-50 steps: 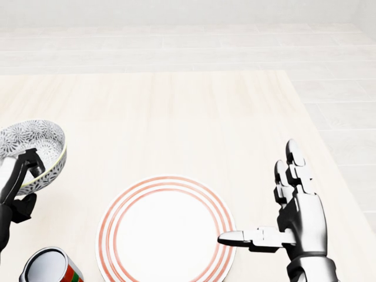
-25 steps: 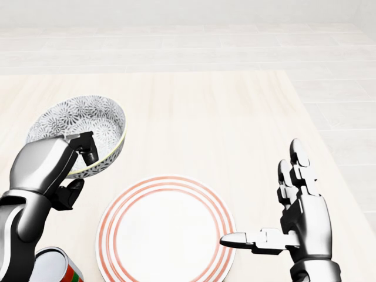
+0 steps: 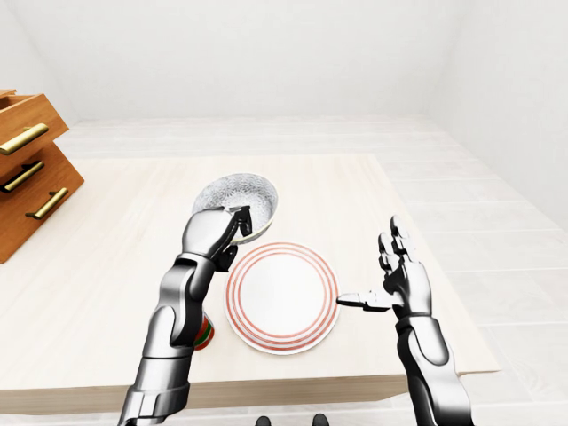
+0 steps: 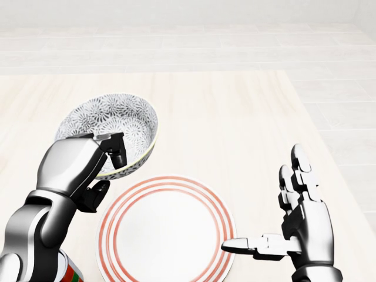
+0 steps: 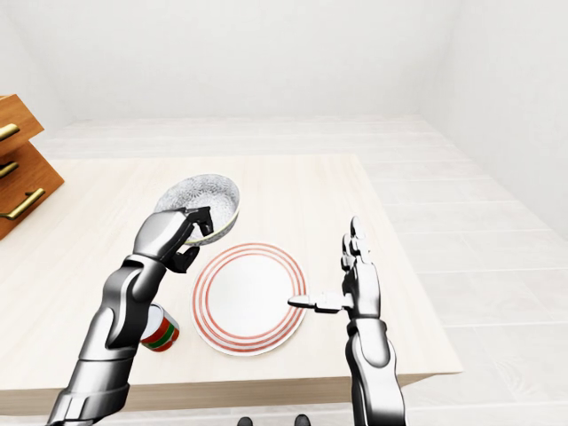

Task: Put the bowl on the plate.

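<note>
Left hand (image 4: 73, 165) holds a patterned bowl (image 4: 117, 120) near a red-ringed plate (image 4: 167, 232).
Fingers (image 4: 115, 150) pinch the tilted bowl's rim, above the desk (image 4: 235, 111) at the plate's upper left; right hand (image 4: 305, 220) spread open.

- Bowl (image 4: 120, 120): grey-and-white flower pattern inside and out, with a thin yellow-green rim.
- Plate (image 4: 166, 235): plain white middle, with 3 thin red-orange rings round the edge.
- Left hand (image 4: 73, 164): shiny silver-grey shell, with black finger links and joints.
- Right hand (image 4: 305, 220): the same silver-grey, with paler, nearly white fingertips and dark joints.
- Table (image 4: 235, 117): pale cream wood with faint, long grain.
- Can (image 5: 160, 335): red and green bands under a pale top.
- Drawers (image 3: 35, 173): warm orange-brown wood. The handles (image 3: 25, 138) are gold.
- Floor (image 4: 329, 88): whitish-grey planks.
- Wall (image 3: 266, 62): plain white, no pattern.
</note>
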